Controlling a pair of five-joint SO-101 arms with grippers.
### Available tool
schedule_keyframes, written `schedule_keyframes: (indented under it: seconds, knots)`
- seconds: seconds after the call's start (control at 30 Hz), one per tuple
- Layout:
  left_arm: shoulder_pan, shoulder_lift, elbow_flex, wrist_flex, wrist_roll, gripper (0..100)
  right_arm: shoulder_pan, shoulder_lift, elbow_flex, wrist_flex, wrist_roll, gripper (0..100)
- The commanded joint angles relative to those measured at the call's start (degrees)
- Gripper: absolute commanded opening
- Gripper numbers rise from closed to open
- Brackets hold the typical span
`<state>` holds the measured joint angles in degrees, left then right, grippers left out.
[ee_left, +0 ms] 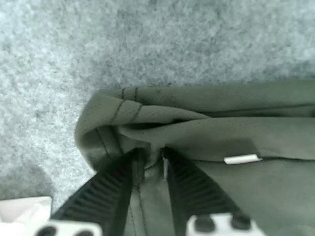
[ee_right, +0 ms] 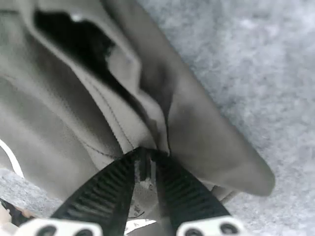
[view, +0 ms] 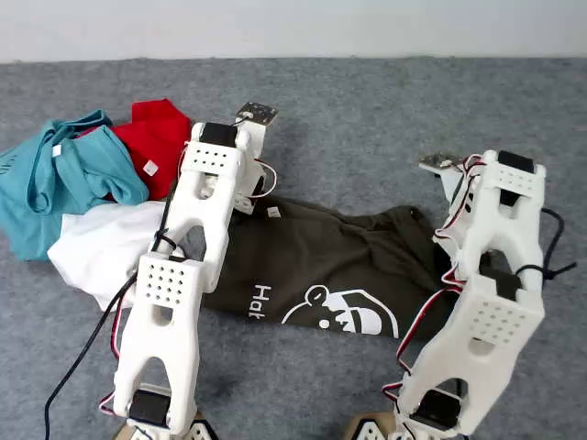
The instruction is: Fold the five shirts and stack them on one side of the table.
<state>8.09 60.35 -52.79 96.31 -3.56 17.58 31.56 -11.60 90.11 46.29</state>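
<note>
Nearest me, the dark olive shirt lies spread across the grey carpeted counter between the two arms. Its white printed figure faces up and the cloth is rumpled rather than flat. Both arms have hold of it. The left hand is clamped on a stitched fold at one corner, close to a small white label. The right hand is pinched tight on a bunched seam at the opposite end, with the cloth drooping around it. Beyond, on the left arm's side, three more shirts wait in a loose heap: a white shirt just beside the dark one, a teal shirt draped over it, and a red shirt farthest back. None of these is folded. I'd say this is the first fold of the dark shirt, with nothing yet stacked. The next move seems to call for the right hand to let go and take a new grip on the far edge while the left stays where it is. Then they should keep the cloth taut between them so it lands flat, not bunched.
</note>
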Motion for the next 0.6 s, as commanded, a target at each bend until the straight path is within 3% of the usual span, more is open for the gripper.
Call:
schedule_keyframes:
  seconds: [0.0,0.13,0.33,0.57]
  knots:
    - [-0.5,0.2,0.4,-0.3,0.2,8,0.7,-7.8,2.8,-0.9,-2.5,4.0]
    - [-0.5,0.2,0.4,-0.3,0.2,8,0.6,-16.0,5.5,0.0,-5.6,12.8]
    - [-0.5,0.2,0.4,-0.4,0.2,8,-2.3,-27.7,9.3,5.8,-7.4,14.1]
    - [-0.5,0.2,0.4,-0.4,0.2,8,-9.8,-25.3,10.5,-9.6,-19.8,14.5]
